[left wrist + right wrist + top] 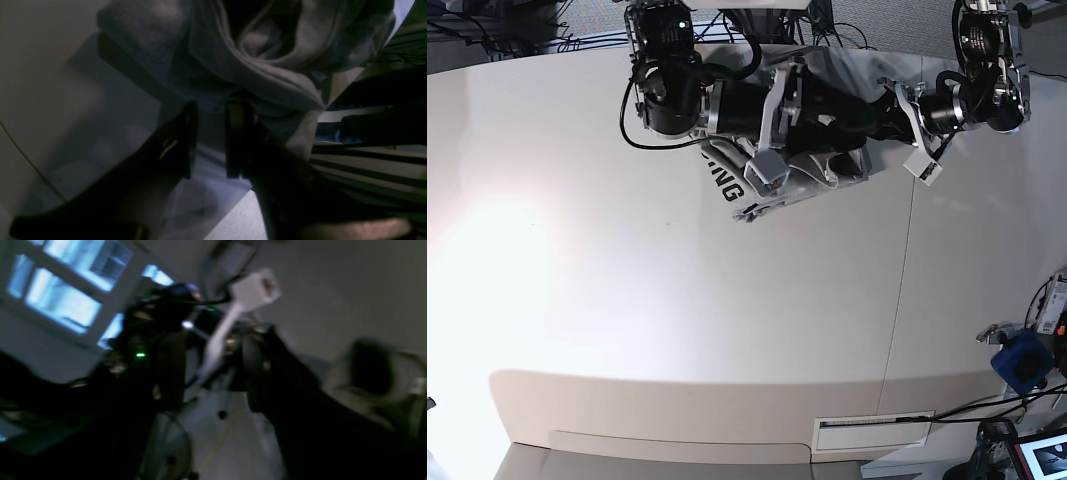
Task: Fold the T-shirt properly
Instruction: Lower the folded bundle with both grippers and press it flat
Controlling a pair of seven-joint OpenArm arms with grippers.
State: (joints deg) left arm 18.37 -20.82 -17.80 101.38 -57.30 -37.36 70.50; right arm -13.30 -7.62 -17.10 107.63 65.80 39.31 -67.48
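White round-edged table point(677, 300) seen from the base view, far edge crowded - both black arms held well above the large heather-grey cotton T-shirt point(799, 190). At that view's left, right arm reaching in across the cloth; right gripper point(213, 353) spread wide in its wrist view, nothing between the jaws, picture blurred, pointed off toward the room rather than down at fabric. In the middle, T-shirt bunched in a crumpled heap near the far edge of the table, black block lettering point(729, 182) partly showing at its near-left side, rest hidden under the arms - not flat, no clean fold visible. At the view's right, left arm coming in from the opposite side; left gripper point(213, 110) parted with a narrow gap, tips above a rolled hem of the grey cloth, no fabric seen pinched between the jaws. Step in hand, by judgement: early, spreading or re-gripping rather than folding, neither gripper holding anything. Next move likely calling for a fresh pinch on two separate edges - hem or shoulder corners - then pulling apart to lay the heap flat before any fold. Risk: grabbing several layers at once, given how bunched the cloth sits.
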